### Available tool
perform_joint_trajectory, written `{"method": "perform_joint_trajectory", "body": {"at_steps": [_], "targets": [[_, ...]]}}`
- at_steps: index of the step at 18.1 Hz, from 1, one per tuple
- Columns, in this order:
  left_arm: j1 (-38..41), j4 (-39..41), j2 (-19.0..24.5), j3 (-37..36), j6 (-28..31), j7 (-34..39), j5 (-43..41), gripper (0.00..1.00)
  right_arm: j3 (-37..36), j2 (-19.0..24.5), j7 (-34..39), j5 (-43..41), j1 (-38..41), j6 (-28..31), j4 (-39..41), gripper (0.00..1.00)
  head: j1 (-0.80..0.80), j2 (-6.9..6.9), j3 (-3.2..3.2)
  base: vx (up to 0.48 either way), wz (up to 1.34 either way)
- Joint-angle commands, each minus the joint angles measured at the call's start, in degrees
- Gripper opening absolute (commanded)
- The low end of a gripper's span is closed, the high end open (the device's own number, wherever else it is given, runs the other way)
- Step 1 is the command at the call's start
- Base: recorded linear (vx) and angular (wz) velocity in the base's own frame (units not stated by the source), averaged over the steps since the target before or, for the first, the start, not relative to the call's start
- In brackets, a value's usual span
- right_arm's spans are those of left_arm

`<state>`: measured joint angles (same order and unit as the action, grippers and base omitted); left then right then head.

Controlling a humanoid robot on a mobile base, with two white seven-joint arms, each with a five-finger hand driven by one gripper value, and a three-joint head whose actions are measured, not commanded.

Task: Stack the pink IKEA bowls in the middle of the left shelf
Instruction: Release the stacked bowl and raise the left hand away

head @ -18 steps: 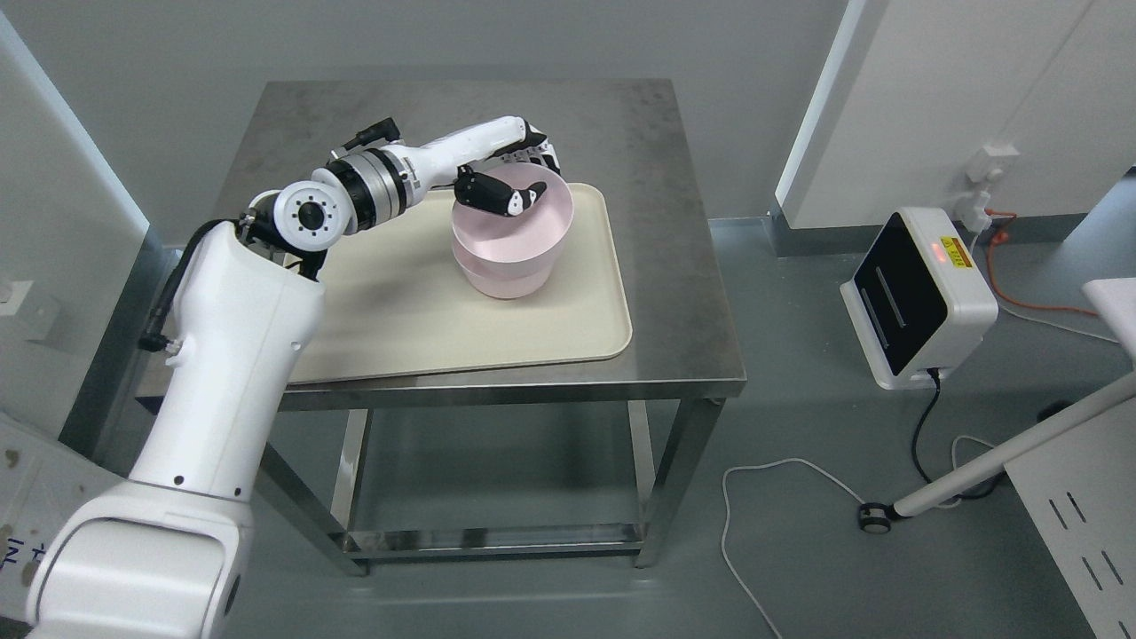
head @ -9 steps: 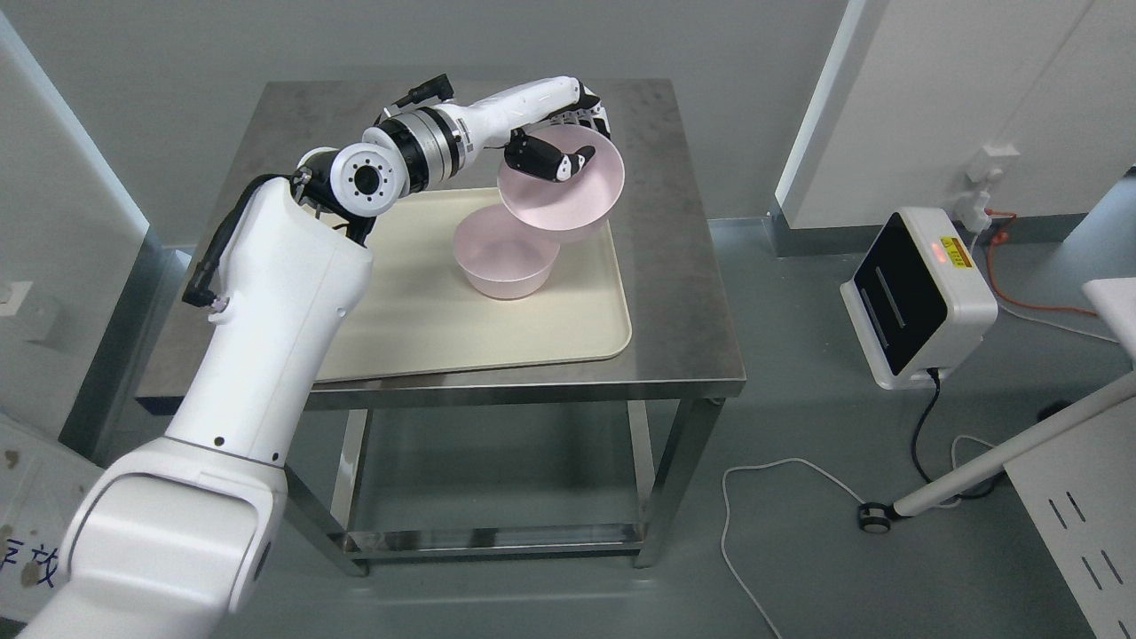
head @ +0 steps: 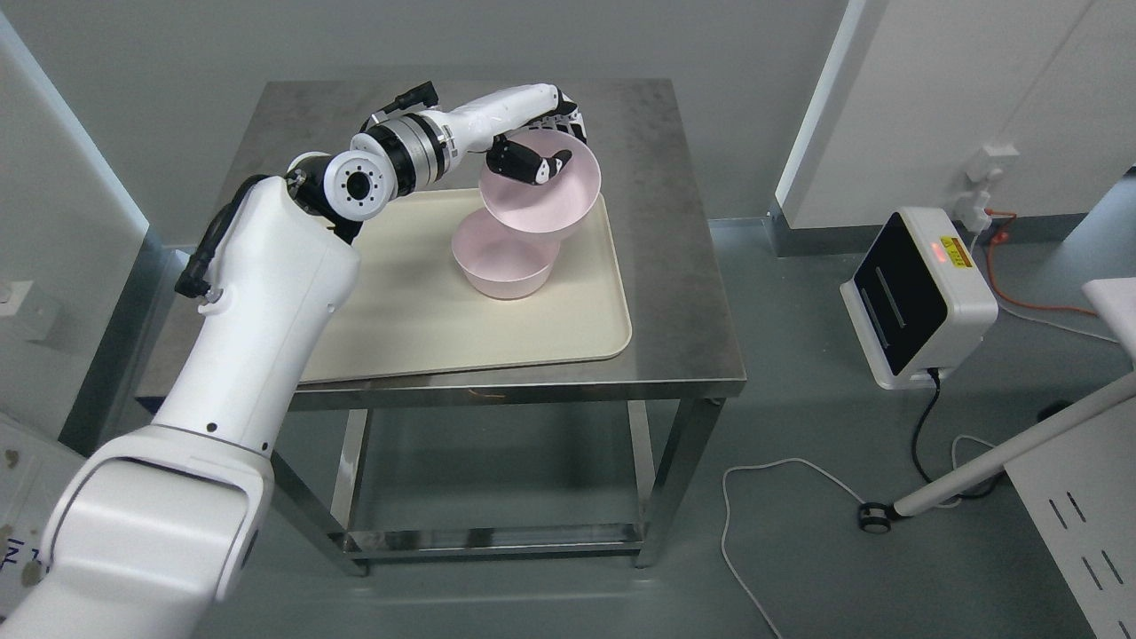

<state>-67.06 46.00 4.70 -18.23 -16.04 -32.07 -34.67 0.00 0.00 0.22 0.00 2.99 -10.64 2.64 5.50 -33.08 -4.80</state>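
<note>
You get even, diffuse overhead light with a cool grey cast and no harsh glare. The steel table (head: 674,266) carries a dull sheen and drops a soft shadow onto the floor (head: 799,568) beneath it. The white arm (head: 257,302) reads bright without blowing out. Focus stays sharp throughout, though straight lines lean slightly outward toward your edges

Glossy white arm (head: 257,293) with silver ribbed wrist, black cables, and black-and-white robot hand (head: 532,151).
</note>
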Motion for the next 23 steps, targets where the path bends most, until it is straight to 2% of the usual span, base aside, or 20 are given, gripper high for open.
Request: {"method": "perform_joint_trajectory", "body": {"at_steps": [1, 5, 8, 9, 10, 11, 13, 15, 16, 17, 18, 21, 23], "targets": [[0.0, -7.33, 3.12, -0.23, -1.18, 0.34, -0.31, 0.04, -0.61, -1.0, -0.04, 0.44, 0.0, 0.01, 0.0, 1.0, 0.0, 0.0, 0.0, 0.0, 0.0], [0.35, -7.15, 3.39, 0.13, -1.62, -0.01, -0.22, 0.05, -0.53, -1.0, -0.04, 0.44, 0.0, 0.01, 0.0, 1.0, 0.0, 0.0, 0.0, 0.0, 0.0], [1.58, -7.06, 3.39, 0.3, -1.88, -0.01, -0.13, 0.1, -0.53, -1.0, -0.04, 0.44, 0.0, 0.01, 0.0, 1.0, 0.0, 0.0, 0.0, 0.0, 0.0], [1.75, -7.06, 3.39, 0.39, -2.32, -0.01, -0.22, 0.16, -0.53, -1.0, -0.04, 0.44, 0.0, 0.01, 0.0, 1.0, 0.0, 0.0, 0.0, 0.0, 0.0], [2.1, -6.98, 3.39, 0.74, -2.67, -0.01, -0.13, 0.36, -0.61, -1.0, -0.04, 0.44, 0.0, 0.01, 0.0, 1.0, 0.0, 0.0, 0.0, 0.0, 0.0], [2.37, -6.8, 3.21, 1.61, -2.68, 0.08, 0.13, 0.48, -0.53, -1.0, -0.04, 0.44, 0.0, 0.01, 0.0, 1.0, 0.0, 0.0, 0.0, 0.0, 0.0], [2.55, -5.06, 2.25, 5.55, -2.68, 0.17, 0.92, 0.55, -0.53, -1.0, 0.04, 0.44, 0.0, 0.01, 0.0, 1.0, 0.0, 0.0, 0.0, 0.0, 0.0], [2.98, -2.07, -1.77, 14.41, -2.68, 0.17, 4.24, 0.66, -0.53, -1.0, -0.04, 0.44, 0.0, 0.01, 0.0, 1.0, 0.0, 0.0, 0.0, 0.0, 0.0], [3.07, -0.92, -3.7, 19.33, -2.76, 0.17, 7.74, 0.71, -0.61, -1.0, -0.04, 0.44, 0.0, 0.01, 0.0, 1.0, 0.0, 0.0, 0.0, 0.0, 0.0], [3.33, 1.79, -3.7, 25.38, -2.59, 0.08, 13.43, 0.71, -0.53, -1.0, 0.04, 0.44, 0.0, 0.01, 0.0, 1.0, 0.0, 0.0, 0.0, 0.0, 0.0], [3.95, 3.73, -3.7, 27.01, -2.33, 0.08, 19.06, 0.73, -0.53, -1.0, -0.04, 0.44, 0.0, 0.01, 0.0, 1.0, 0.0, 0.0, 0.0, 0.0, 0.0], [8.59, 11.45, -3.7, 26.5, -2.33, -0.01, 41.11, 0.73, -0.53, -1.0, -0.04, 0.44, 0.0, 0.01, 0.0, 1.0, 0.0, 0.0, 0.0, 0.0, 0.0], [14.81, 22.22, -3.7, 22.57, -1.45, -0.1, 47.92, 0.74, -0.53, -1.0, 0.04, 0.44, 0.0, 0.01, 0.0, 1.0, 0.0, 0.0, 0.0, 0.0, 0.0]]}}
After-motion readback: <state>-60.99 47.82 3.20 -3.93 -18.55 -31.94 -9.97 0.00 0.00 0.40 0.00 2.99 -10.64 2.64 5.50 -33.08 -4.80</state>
